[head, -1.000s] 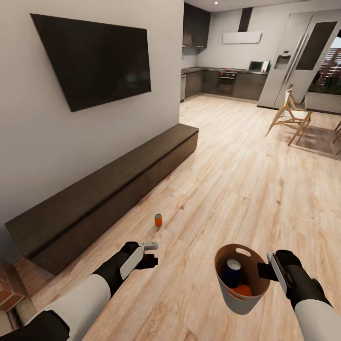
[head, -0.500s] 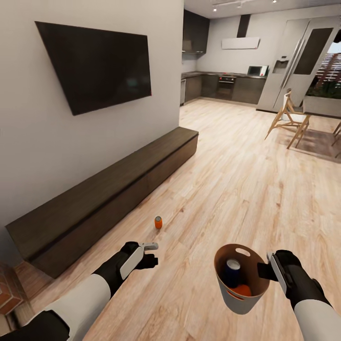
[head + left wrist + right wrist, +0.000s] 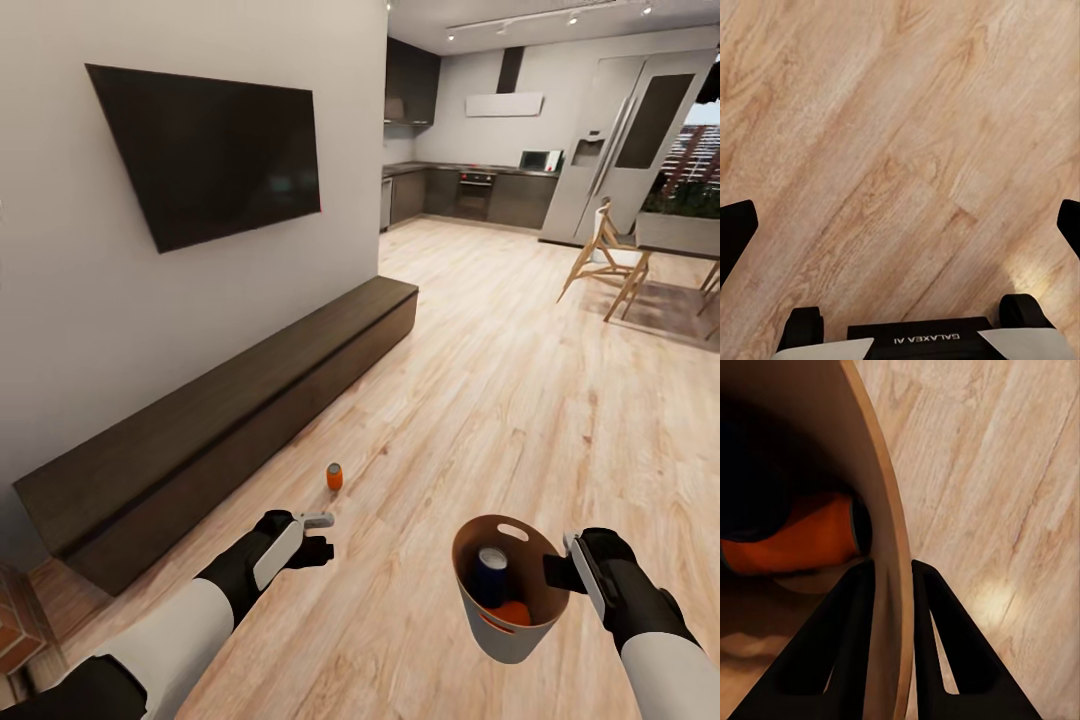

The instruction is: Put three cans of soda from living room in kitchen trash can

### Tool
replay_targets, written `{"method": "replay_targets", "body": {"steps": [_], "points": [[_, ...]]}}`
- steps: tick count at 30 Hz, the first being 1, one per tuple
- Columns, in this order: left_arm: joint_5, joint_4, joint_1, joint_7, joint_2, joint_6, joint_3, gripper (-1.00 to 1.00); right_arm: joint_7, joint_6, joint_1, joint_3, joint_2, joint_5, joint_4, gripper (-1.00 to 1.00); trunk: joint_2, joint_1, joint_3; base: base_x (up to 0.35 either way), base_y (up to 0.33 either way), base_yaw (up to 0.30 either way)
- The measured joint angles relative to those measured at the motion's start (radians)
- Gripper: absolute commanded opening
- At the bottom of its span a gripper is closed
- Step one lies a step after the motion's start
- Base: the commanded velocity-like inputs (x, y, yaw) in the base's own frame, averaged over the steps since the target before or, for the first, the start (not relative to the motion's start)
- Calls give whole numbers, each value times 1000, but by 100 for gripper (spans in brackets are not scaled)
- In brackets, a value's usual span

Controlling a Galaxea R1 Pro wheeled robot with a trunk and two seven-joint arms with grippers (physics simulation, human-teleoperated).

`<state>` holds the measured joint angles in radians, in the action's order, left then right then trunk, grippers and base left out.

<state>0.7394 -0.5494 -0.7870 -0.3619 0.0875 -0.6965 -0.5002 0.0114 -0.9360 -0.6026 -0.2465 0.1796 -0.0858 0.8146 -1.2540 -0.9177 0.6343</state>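
Note:
My right gripper (image 3: 556,572) is shut on the rim of the tash can (image 3: 520,640), a pale grey bucket with a tan inside, held above the floor at lower right. Inside it a dark blue can of soda (image 3: 490,576) stands and an orange can of soda (image 3: 512,613) lies on its side; the orange one (image 3: 802,544) also shows in the right wrist view, past the bin wall (image 3: 881,547) pinched between my fingers. A third, orange can of soda (image 3: 335,477) stands upright on the floor ahead of my left gripper (image 3: 322,535), which is open over bare wood, its fingertips (image 3: 735,236) wide apart.
A long low dark wooden bench (image 3: 230,400) runs along the left wall under the wall TV (image 3: 210,150). The kitchen (image 3: 480,190) with dark cabinets and a steel fridge (image 3: 625,140) lies far ahead. Wooden chairs (image 3: 610,260) stand at right. Wood floor stretches between.
The head view has tilted up slightly, so the room sits lower in the picture. Both arms and the bin keep their places relative to each other, while the floor can shows slightly nearer my left gripper.

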Motion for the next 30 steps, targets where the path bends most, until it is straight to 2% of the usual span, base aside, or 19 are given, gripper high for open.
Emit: {"method": "replay_targets", "body": {"steps": [30], "points": [[0, -1, 0, 1, 1, -1, 0, 100, 0, 0, 0, 0, -4, -1, -2, -100, 0, 0, -49, 0, 0, 0]]}}
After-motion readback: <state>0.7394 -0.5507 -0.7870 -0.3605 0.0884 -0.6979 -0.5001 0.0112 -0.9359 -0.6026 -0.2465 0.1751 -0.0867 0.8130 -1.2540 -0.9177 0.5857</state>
